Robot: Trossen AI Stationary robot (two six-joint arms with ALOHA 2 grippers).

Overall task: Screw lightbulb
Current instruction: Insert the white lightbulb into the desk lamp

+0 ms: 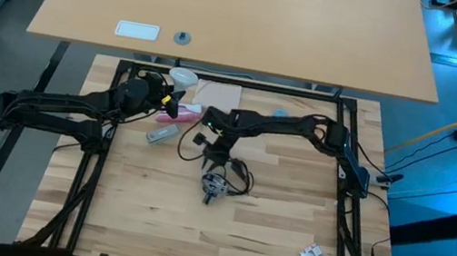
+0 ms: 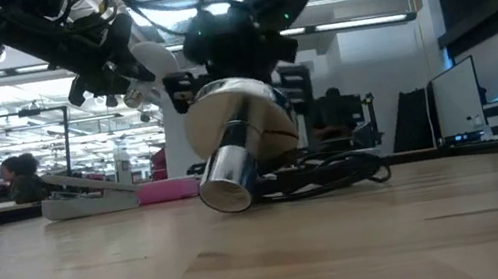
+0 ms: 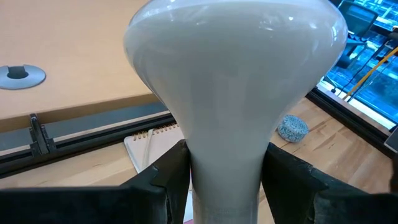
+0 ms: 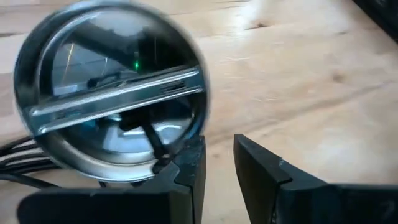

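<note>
Up at the table's far left, I've got the lightbulb clamped by its narrow neck in the left gripper, fingers closed tight on either side, globe pointing away from the wrist. It's off the table, well apart from the socket.

Socket lies mid-table on its side, black cord looped beside it. From table height its silvery collar end tips down toward the wood, so the socket's axis runs low and slanted, not upright.

Right gripper hangs just over the socket, clearly the nearer arm. Its jaws stand a little apart with nothing between them; one fingertip sits right at the socket's shiny rim, and I can't tell if it touches.

What matters, as I read it: the bulb's long axis and the socket's don't line up, and I can't see the bulb's screw base behind the fingers. I'd judge the socket needs to be gripped and held steady before I bring the bulb across from the left.
</note>
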